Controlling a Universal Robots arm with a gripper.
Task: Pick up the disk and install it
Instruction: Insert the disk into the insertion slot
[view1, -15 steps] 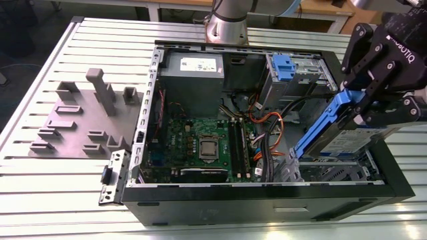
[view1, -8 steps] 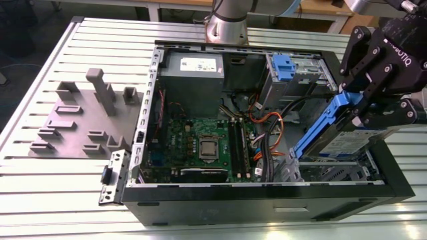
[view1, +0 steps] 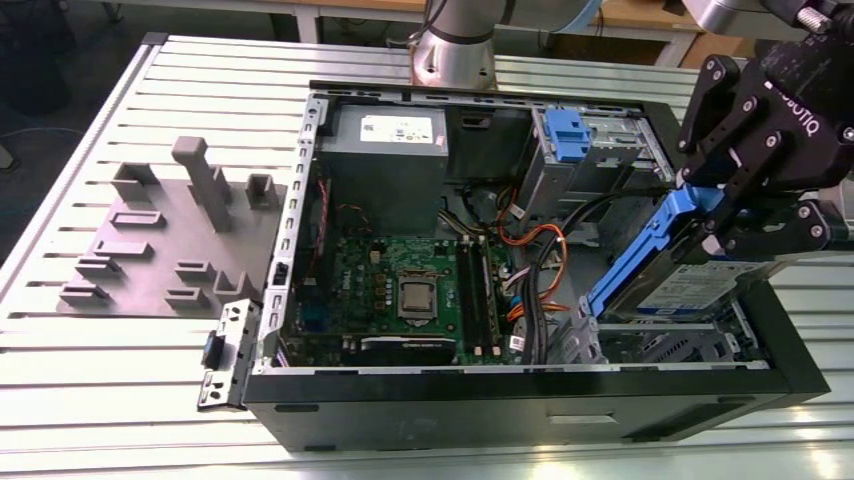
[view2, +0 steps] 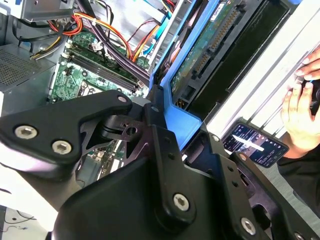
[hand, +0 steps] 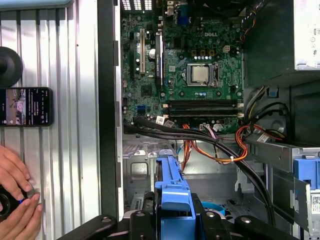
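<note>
The gripper (view1: 727, 215) is pinching the disk (view1: 681, 285) by its blue frame. The disk hangs tilted over the computer case (view1: 534, 410), at about 3 o'clock from the motherboard (view1: 400, 285).

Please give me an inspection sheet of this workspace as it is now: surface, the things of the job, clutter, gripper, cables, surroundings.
Surface: ribbed metal table, carrying an open computer case.
Job's things: the disk in its blue carrier is tilted, held above the metal drive bay at the corner of the case on the exterior view's right; not seated yet.
Clutter: grey slotted holder on the table at the exterior view's left; a phone lies beside the case in the first wrist view.
Gripper: gripper shut on the disk's carrier.
Cables: orange and black bundles run inside the case beside the motherboard.
Surroundings: a second blue-tabbed carrier sits in an upper bay; a person's hands rest on the table near the phone.
</note>
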